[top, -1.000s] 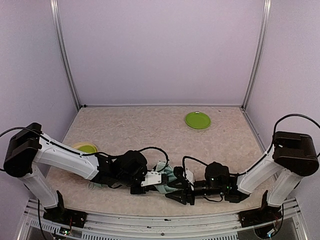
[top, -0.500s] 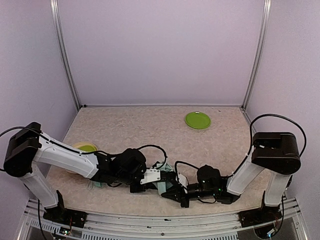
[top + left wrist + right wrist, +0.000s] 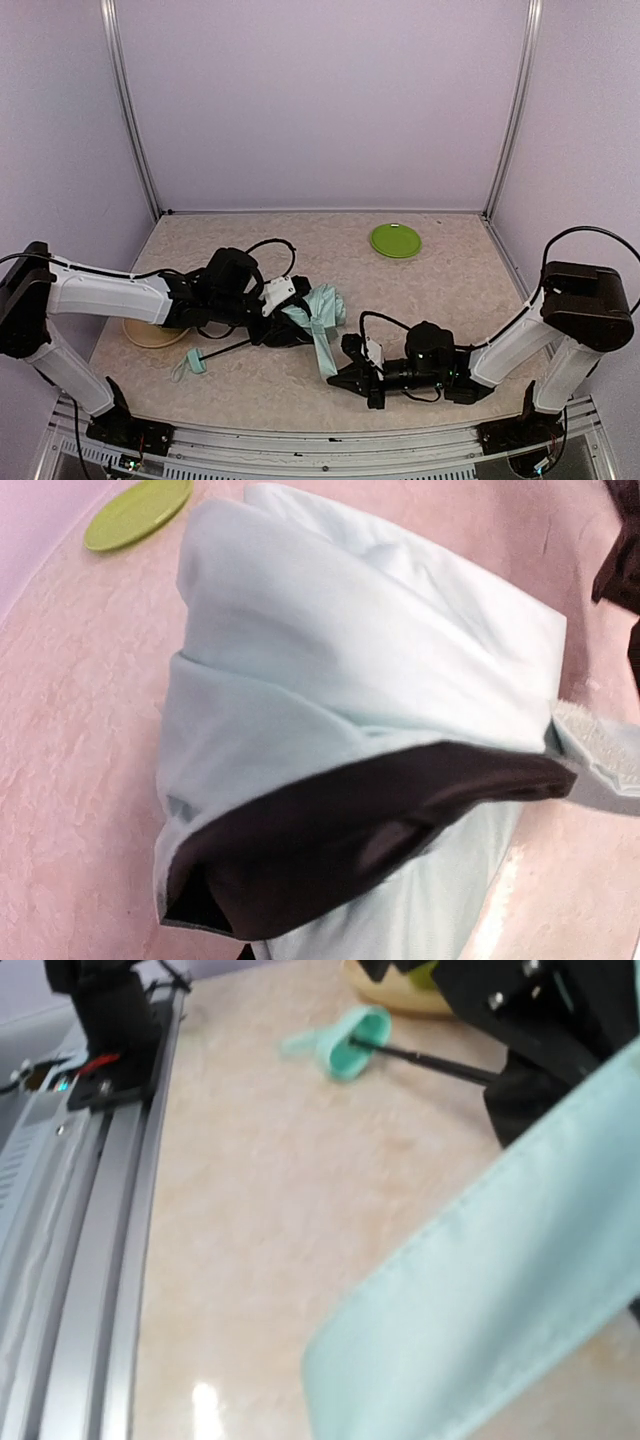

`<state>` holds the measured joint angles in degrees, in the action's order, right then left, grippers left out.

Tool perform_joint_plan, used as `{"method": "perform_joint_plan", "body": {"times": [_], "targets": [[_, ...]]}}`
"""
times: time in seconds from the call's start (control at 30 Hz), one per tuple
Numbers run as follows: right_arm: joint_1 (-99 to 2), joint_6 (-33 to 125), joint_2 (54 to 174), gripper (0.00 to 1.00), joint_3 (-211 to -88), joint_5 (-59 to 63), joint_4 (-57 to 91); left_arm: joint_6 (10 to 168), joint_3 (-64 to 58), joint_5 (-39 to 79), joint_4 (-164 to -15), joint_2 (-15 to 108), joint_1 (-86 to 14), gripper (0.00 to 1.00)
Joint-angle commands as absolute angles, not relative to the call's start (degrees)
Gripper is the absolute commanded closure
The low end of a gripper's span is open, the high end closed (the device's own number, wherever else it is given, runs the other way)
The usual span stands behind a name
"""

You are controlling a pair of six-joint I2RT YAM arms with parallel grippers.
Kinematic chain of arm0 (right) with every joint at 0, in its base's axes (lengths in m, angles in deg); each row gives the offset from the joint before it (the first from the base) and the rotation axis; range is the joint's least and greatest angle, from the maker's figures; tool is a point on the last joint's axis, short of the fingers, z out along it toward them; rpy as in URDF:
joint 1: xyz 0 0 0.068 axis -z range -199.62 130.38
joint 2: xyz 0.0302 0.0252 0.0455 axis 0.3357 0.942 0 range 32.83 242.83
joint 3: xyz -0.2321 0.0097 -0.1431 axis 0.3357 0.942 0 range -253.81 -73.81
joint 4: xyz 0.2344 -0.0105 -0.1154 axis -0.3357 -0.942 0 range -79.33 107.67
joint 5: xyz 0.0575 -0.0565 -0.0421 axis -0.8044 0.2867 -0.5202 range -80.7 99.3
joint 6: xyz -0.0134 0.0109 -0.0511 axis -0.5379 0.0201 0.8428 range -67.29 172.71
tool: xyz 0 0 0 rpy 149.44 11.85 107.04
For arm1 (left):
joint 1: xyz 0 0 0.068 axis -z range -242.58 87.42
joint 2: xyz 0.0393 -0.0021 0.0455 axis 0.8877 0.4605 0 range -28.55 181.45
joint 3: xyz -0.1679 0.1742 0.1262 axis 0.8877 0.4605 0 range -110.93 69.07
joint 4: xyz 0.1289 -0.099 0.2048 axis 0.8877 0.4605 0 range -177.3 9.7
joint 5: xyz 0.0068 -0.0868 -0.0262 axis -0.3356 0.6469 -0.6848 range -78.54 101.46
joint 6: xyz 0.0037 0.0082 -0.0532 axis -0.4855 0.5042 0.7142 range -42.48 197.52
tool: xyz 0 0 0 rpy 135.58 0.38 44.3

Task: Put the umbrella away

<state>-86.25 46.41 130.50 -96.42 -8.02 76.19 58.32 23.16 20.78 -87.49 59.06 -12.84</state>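
Honestly we're only partway: the umbrella (image 3: 322, 303) sits low in the middle of the top view, collapsed but loosely bunched, mint outside with black lining showing and the shaft (image 3: 225, 349) sticking out. Our left gripper (image 3: 292, 322) clamps narrowly on the bundle and our right gripper (image 3: 345, 374) is pinched tight on the strap (image 3: 325, 348), so wrapping and fastening remain.

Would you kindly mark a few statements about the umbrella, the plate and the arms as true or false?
1. The pale mint-green folding umbrella is spread fully open. False: its fabric is bunched together.
2. The round green plate lies toward the far side of the table, apart from both arms. True.
3. The umbrella's small mint handle rests on that plate. False: it is near the front-left edge.
4. The right arm's fingers meet the umbrella's mint strap. True.
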Motion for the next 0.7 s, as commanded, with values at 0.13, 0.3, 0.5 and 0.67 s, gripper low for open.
{"method": "perform_joint_plan", "body": {"times": [0.13, 0.3, 0.5, 0.67], "targets": [[-85.7, 51.9, 127.2, 1.0, -96.4, -1.7, 68.6, 70.9, 18.2, 36.6, -97.5, 47.1, -16.0, 1.0], [-81.8, 56.7, 122.3, 1.0, -94.8, 2.0, 67.9, 72.3, 17.8, 43.9, -94.8, 39.8, -15.0, 1.0], [-76.9, 62.6, 120.4, 1.0, -98.4, -0.7, 67.3, 68.1, 20.3, 58.4, -93.2, 36.1, -8.0, 1.0], [-73.1, 68.5, 118.6, 1.0, -102.0, -2.0, 66.9, 61.1, 15.1, 65.0, -80.9, 39.7, -4.4, 1.0]]}}
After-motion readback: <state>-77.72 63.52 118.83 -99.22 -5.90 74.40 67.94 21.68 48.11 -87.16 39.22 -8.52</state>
